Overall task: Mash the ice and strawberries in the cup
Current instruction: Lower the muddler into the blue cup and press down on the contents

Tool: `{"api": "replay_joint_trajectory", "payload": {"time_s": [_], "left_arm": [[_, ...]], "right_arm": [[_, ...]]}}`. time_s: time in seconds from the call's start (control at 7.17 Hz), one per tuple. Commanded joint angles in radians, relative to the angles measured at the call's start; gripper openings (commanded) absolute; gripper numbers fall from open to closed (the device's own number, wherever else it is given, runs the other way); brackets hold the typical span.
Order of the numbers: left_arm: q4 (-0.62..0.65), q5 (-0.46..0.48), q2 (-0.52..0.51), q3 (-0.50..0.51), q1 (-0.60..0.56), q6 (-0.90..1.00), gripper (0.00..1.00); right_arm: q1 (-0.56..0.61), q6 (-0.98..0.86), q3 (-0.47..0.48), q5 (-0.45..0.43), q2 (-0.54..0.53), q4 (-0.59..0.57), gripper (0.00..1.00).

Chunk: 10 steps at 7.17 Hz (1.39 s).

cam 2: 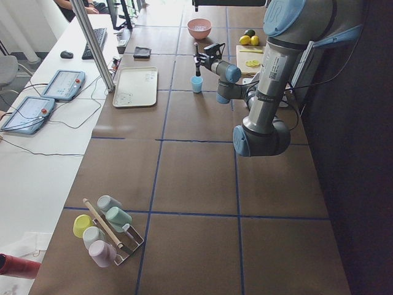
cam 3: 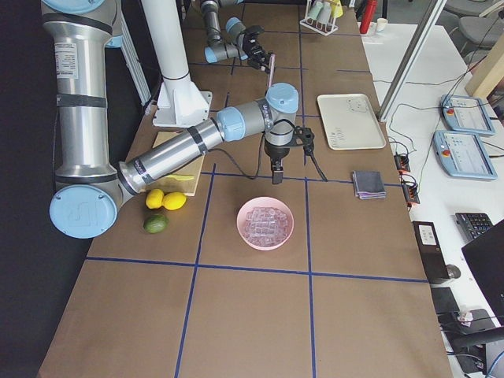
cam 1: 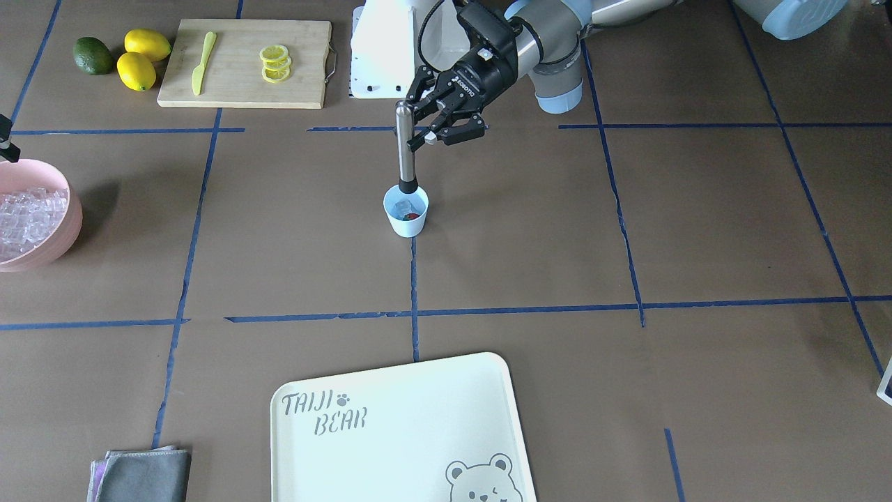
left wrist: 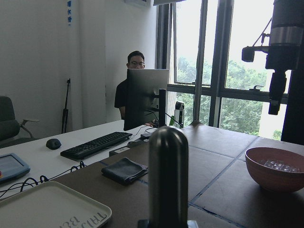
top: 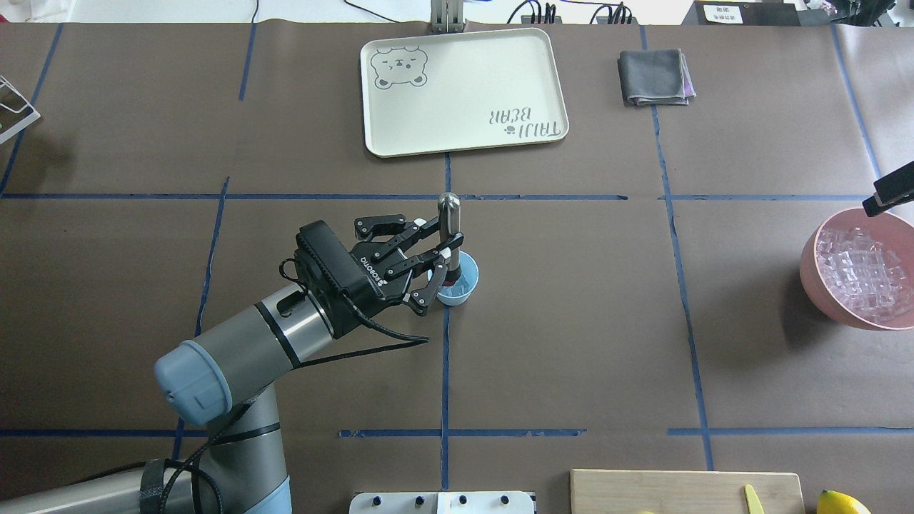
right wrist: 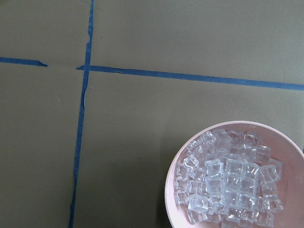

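Observation:
The pale blue cup (cam 1: 406,222) stands at the table's middle, also visible in the overhead view (top: 465,283). Inside it lie a clear piece of ice (cam 1: 400,206) and a red strawberry (cam 1: 412,217). A metal muddler (cam 1: 403,150) stands upright with its black tip at the cup's mouth. My left gripper (cam 1: 420,123) is shut on the muddler's upper shaft (top: 449,211). My right gripper (top: 887,190) hangs over the pink bowl (top: 811,265) at the table's right end. Only part of it shows, so I cannot tell whether it is open or shut.
The pink bowl (right wrist: 170,190) holds several ice cubes (right wrist: 228,183). A cutting board (cam 1: 244,63) with lemon slices and a yellow knife, two lemons (cam 1: 143,59) and an avocado (cam 1: 93,56) lie near the robot. A cream tray (top: 464,89) and a grey cloth (top: 653,77) lie on the far side.

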Motion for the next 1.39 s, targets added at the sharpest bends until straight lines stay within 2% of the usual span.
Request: {"api": "replay_joint_trajectory", "payload": {"time_s": [0.0, 0.14, 1.26], "left_arm": [[-0.026, 0.004, -0.023, 0.057, 0.001, 0.0, 0.03], [-0.059, 0.004, -0.043, 0.111, 0.008, 0.0, 0.03], [-0.063, 0.004, -0.042, 0.135, 0.032, 0.002, 0.03]], "right_arm": [[0.0, 0.0, -0.003, 0.0, 0.0, 0.0, 1.0], [0.0, 0.0, -0.001, 0.0, 0.0, 0.0, 1.0], [0.0, 0.0, -0.003, 0.0, 0.0, 0.0, 1.0]]}}
